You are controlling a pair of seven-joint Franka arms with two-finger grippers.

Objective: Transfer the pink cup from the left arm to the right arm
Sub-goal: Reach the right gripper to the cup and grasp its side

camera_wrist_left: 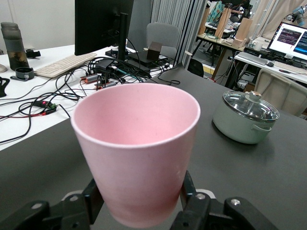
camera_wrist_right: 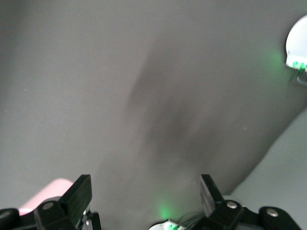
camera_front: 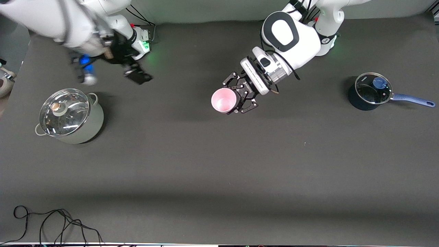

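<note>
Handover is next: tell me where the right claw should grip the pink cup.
Probably the upper wall just below the rim of the pink cup, coming from the right arm's end. The left claw is shut on its base, leaving the wider mouth end free. The right claw is open.

Matt pink plastic cup (camera_wrist_left: pixel 139 148), glass pot lid (camera_front: pixel 64 112)
</note>
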